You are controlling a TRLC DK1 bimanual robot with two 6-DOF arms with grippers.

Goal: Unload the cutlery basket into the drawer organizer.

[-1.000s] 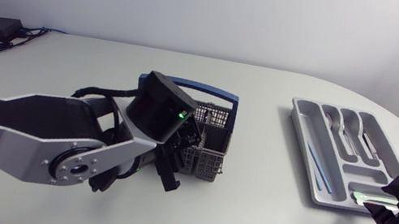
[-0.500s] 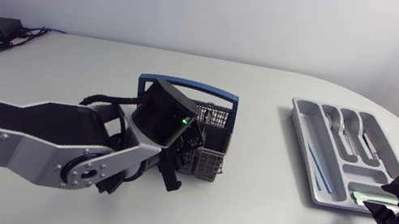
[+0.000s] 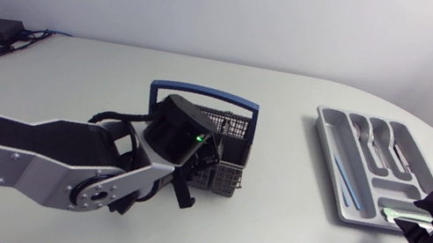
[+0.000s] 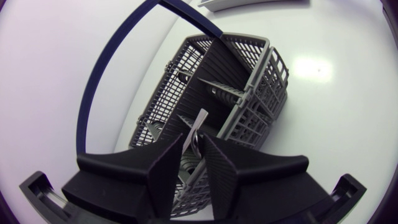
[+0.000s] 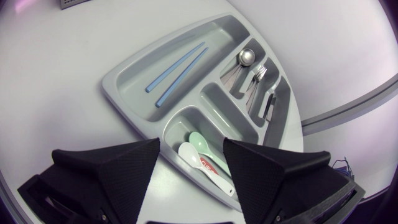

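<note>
Left gripper (image 4: 191,165) pinches 1 flat silver cutlery handle (image 4: 199,124) standing in grey mesh basket (image 4: 249,93), mid-table; right gripper (image 5: 189,165) spread wide over near end of grey plastic organizer (image 5: 124,81) at right of white table (image 3: 267,238).

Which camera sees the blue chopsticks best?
The right wrist view: the chopsticks lie close and whole in the tray's long slot. The head view shows thin blue lines. The left wrist view misses them.

a white desk (image 3: 286,232) with a rounded right end, its smooth top catching a bright patch of light near the front.
</note>
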